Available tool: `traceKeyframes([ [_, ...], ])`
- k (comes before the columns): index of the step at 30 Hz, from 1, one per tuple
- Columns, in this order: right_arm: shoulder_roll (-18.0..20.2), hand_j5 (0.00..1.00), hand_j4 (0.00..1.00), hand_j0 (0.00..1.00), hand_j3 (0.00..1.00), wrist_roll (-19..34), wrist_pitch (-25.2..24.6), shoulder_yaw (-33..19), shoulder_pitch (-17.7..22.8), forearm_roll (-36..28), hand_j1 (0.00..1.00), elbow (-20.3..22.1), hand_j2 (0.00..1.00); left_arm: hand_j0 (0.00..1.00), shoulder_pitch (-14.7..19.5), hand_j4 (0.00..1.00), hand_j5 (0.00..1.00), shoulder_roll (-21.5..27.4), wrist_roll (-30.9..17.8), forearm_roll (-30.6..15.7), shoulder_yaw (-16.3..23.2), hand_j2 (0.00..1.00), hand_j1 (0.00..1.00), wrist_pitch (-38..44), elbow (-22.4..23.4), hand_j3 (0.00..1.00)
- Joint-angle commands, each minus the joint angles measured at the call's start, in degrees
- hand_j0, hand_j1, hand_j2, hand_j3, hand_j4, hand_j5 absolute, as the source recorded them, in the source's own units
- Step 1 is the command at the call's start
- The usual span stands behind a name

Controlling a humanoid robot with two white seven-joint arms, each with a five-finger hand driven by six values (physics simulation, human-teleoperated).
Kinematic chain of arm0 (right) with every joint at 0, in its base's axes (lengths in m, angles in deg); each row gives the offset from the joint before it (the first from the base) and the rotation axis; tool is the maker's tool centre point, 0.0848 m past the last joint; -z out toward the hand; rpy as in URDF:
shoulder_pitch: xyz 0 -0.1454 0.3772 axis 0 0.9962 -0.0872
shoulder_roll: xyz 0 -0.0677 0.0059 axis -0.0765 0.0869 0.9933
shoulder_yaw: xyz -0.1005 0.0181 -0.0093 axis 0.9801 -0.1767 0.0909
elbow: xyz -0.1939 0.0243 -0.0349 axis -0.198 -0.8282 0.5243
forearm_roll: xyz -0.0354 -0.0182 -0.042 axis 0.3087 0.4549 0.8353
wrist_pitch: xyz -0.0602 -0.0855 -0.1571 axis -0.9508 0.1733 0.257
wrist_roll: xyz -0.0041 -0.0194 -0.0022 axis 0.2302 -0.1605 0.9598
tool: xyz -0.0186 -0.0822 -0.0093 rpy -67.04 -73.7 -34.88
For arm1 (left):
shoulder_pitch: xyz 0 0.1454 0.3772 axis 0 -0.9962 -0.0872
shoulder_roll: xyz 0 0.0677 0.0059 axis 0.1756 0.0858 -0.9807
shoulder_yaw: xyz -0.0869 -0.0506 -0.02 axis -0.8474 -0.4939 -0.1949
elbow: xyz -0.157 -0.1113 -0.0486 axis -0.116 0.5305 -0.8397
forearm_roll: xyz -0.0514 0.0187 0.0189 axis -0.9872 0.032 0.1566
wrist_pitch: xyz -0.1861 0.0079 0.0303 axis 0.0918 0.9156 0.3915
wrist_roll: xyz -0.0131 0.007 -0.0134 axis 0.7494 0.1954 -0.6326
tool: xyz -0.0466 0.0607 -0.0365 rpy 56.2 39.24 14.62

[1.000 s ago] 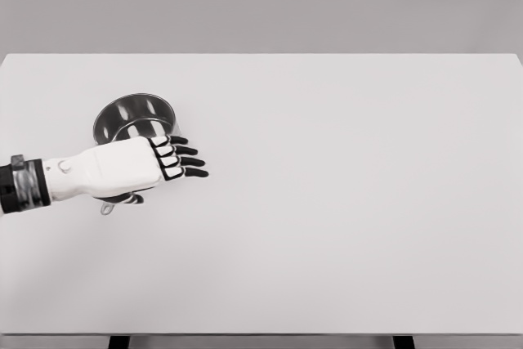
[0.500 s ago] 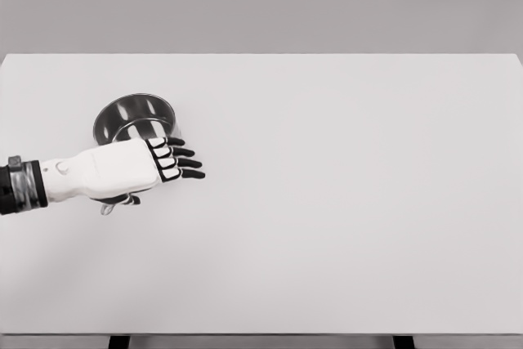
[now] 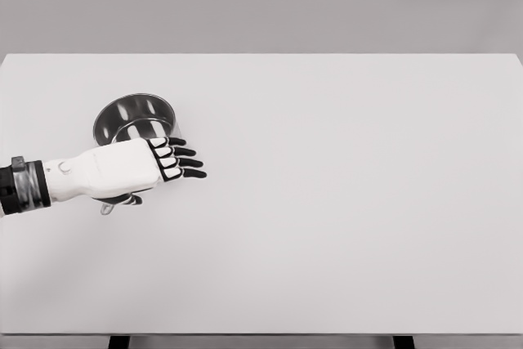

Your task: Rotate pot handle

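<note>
Pot [image 3: 135,117] sits at the table's [image 3: 343,218] left, partly under my left hand [image 3: 122,169]. Its handle [image 3: 107,208] pokes toward me below my palm, long axis near-to-far. My fingers [image 3: 186,163] lie extended and spread, clasping nothing.

pot [image 3: 135,116]: shiny silver metal, dark inside
left hand [image 3: 122,169]: white shell, black fingers [image 3: 188,163]
table [image 3: 343,202]: plain white

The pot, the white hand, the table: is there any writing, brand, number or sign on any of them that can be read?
None: no word, number or sign shows on the pot, the left hand or the table.
</note>
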Motion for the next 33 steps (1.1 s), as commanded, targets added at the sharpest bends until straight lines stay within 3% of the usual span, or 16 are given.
traceKeyframes([
  [1,0.00,1.00,1.00,1.00,1.00,0.01,0.00,0.00,0.00,0.01,1.00,0.00,1.00,1.00,0.00,1.00,1.00,0.03,0.03,-0.35,-0.03,1.00,1.00,0.08,0.34,1.00],
  [18,0.00,1.00,1.00,1.00,1.00,0.01,0.00,0.00,0.00,0.01,1.00,0.00,1.00,1.00,0.00,1.00,1.00,0.29,0.03,-0.26,-0.21,1.00,1.00,0.08,0.69,1.00],
  [33,0.00,1.00,1.00,1.00,1.00,0.01,0.00,0.00,0.00,0.01,1.00,0.00,1.00,1.00,-0.44,1.00,1.00,0.65,0.03,-0.35,-2.76,1.00,1.00,0.08,0.69,1.00],
])
